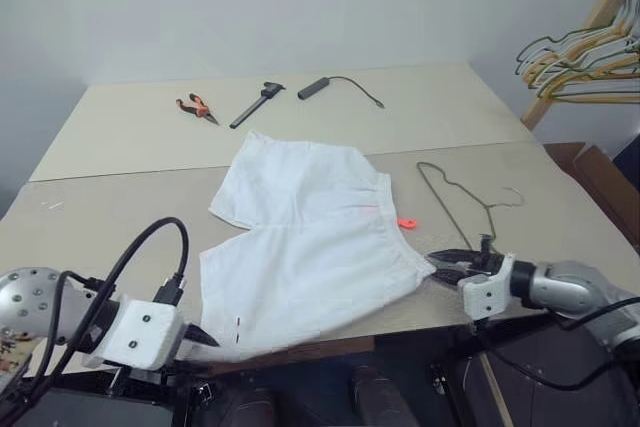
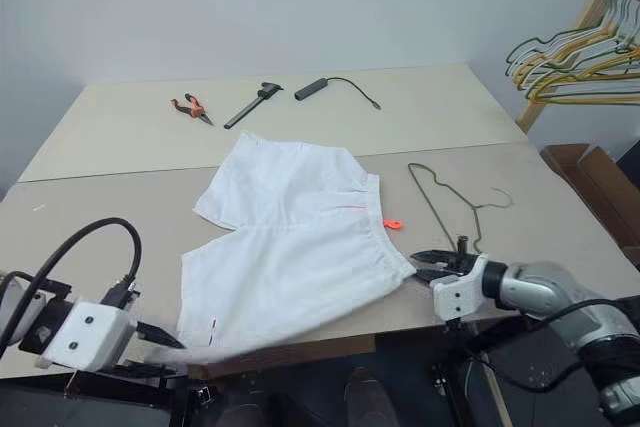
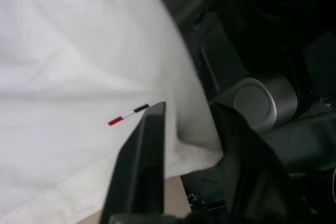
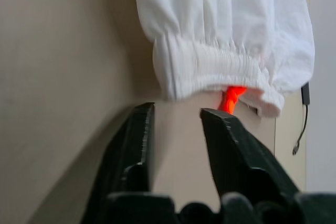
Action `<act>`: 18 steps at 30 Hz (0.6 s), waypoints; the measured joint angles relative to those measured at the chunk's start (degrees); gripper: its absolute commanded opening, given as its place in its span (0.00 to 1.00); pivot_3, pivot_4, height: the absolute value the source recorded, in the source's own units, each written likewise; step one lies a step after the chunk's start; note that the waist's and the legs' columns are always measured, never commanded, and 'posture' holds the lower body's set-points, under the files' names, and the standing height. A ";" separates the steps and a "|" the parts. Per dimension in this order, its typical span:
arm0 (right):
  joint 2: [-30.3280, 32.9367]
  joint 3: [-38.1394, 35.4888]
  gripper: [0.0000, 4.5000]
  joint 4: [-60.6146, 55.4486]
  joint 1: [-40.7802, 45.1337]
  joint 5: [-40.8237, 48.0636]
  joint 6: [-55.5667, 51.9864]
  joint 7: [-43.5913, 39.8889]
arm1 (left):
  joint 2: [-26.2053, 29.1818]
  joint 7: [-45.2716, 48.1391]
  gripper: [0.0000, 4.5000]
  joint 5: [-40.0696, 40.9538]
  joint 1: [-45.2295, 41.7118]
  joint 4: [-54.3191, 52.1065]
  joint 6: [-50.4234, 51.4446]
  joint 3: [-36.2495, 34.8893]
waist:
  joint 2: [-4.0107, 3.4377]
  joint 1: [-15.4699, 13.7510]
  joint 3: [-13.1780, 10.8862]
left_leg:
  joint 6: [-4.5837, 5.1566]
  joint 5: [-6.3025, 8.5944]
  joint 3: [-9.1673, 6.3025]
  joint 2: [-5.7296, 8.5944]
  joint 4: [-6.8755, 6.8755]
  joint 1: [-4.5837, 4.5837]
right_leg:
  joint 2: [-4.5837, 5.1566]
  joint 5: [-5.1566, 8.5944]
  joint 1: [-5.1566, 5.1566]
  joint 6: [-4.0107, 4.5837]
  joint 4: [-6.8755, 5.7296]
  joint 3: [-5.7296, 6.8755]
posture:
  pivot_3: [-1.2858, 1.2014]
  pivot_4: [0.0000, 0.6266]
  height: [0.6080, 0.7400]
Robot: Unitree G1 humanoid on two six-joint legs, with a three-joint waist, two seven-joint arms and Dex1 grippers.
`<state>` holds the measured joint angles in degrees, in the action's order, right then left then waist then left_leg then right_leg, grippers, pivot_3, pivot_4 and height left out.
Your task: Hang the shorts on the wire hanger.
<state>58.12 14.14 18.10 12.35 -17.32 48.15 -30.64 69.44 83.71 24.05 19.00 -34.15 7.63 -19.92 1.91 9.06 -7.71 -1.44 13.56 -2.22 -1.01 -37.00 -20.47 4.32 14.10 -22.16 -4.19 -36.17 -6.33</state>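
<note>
Beside the shorts [image 1: 300,247], right gripper [image 4: 176,116] jaws parted, empty, left gripper [image 3: 184,114] jaws parted.

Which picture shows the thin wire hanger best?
The right eye view: the wire hanger lies whole on the table beside the shorts. The left eye view shows it too, equally complete.

The white shorts [image 1: 305,247] lie spread flat on the table [image 1: 120,217], one leg hem over its near edge. At their three o'clock, just beside the waistband, lies the wire hanger [image 1: 455,202], flat.
</note>
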 measured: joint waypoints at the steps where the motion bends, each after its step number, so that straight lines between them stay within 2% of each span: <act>1: 0.09 -0.59 0.67 -1.10 -0.98 0.64 -0.47 -0.63 | -0.05 0.16 0.57 0.39 -0.63 0.31 0.18 -0.44 | -0.02 -0.05 -0.06 | 0.01 0.00 0.01 -0.01 0.00 0.00 | 0.00 0.02 -0.01 -0.01 0.00 0.00 | 0.48 0.21 1.00; 5: 2.06 -3.30 0.98 -5.11 -5.18 3.70 -2.44 -2.84 | -0.23 0.92 0.85 0.76 -2.74 3.31 -0.27 -1.61 | -0.16 -0.42 -0.21 | 0.01 0.01 0.09 0.02 0.00 0.00 | 0.03 0.05 -0.01 -0.06 0.00 -0.05 | 0.48 0.21 1.00; 6: 2.98 -4.23 1.00 -6.25 -6.53 5.23 -3.06 -3.78 | -0.38 1.26 0.91 0.80 -3.37 4.66 -0.63 -1.67 | -0.15 -0.51 -0.22 | 0.01 0.01 0.09 0.02 0.00 0.00 | 0.02 0.06 -0.01 -0.08 0.00 -0.05 | 0.48 0.21 1.00; 11: 5.46 -10.82 1.00 -14.89 -16.80 19.02 -14.09 -9.05 | -3.23 -0.01 0.91 4.69 -13.19 12.60 0.28 -1.24 | -0.01 -1.56 -0.34 | 0.01 0.01 0.10 0.01 -0.02 -0.01 | 0.03 0.08 0.00 -0.12 0.01 -0.05 | 0.47 0.21 1.00; 14: 4.07 -17.45 1.00 -21.96 -19.34 28.32 -30.45 -8.31 | -6.33 -4.79 0.91 8.78 -21.83 14.70 5.68 -0.12 | 0.08 -1.76 -0.39 | 0.01 0.01 0.12 0.00 -0.05 -0.03 | 0.01 0.04 -0.01 -0.18 0.00 -0.09 | 0.47 0.21 1.00; 18: 1.66 -22.98 1.00 -27.02 -16.44 34.61 -54.30 -3.57 | -15.29 -16.82 0.91 15.28 -34.25 14.08 16.01 4.82 | 0.13 -1.96 -0.39 | 0.00 0.02 0.04 0.02 -0.10 -0.14 | 0.01 0.00 -0.02 -0.23 0.05 -0.03 | 0.46 0.21 1.00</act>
<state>59.77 -8.84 -8.93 -4.09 17.29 -6.15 -34.21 54.15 66.89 39.33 -15.25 -20.08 23.64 -15.10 2.04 7.10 -8.10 -1.44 13.58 -2.19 -1.00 -37.10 -20.61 4.33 14.10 -22.18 -4.42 -36.13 -6.36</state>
